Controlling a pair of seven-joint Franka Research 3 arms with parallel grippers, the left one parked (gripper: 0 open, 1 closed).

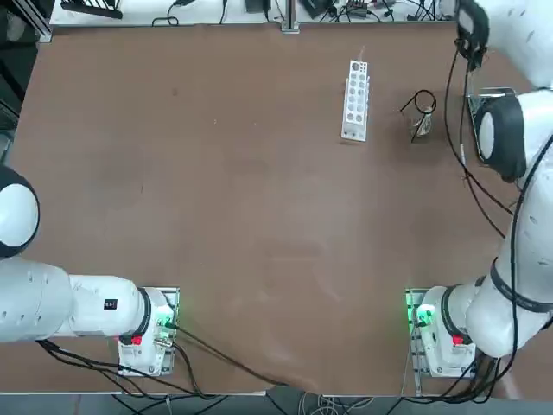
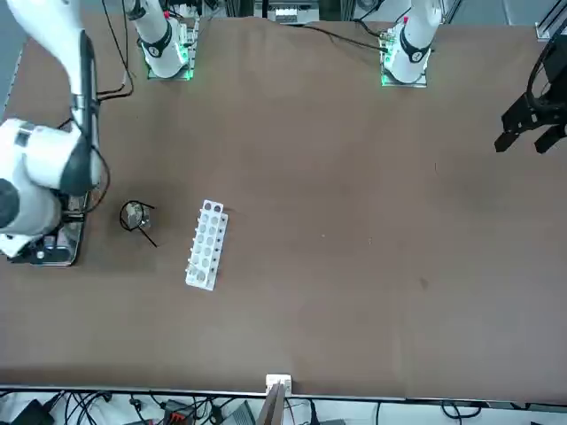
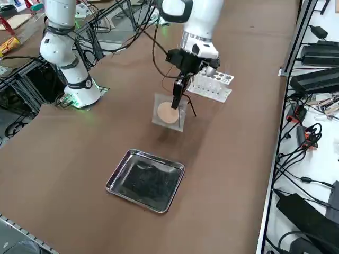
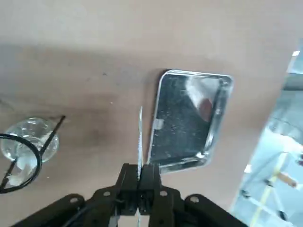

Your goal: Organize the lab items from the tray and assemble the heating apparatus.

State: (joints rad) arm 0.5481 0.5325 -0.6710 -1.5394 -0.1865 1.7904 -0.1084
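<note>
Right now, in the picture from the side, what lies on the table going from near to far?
Steel tray → grey mesh hanging upright from the shut right claw, above the table → white rack with holes.

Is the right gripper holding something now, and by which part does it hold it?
Yes: the right gripper holds the grey square mesh, pinched by its upper edge, above the table.

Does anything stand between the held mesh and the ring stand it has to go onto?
Nothing visible. The right tool holds the mesh above bare table beside the ring stand, which has the burner inside it.
</note>
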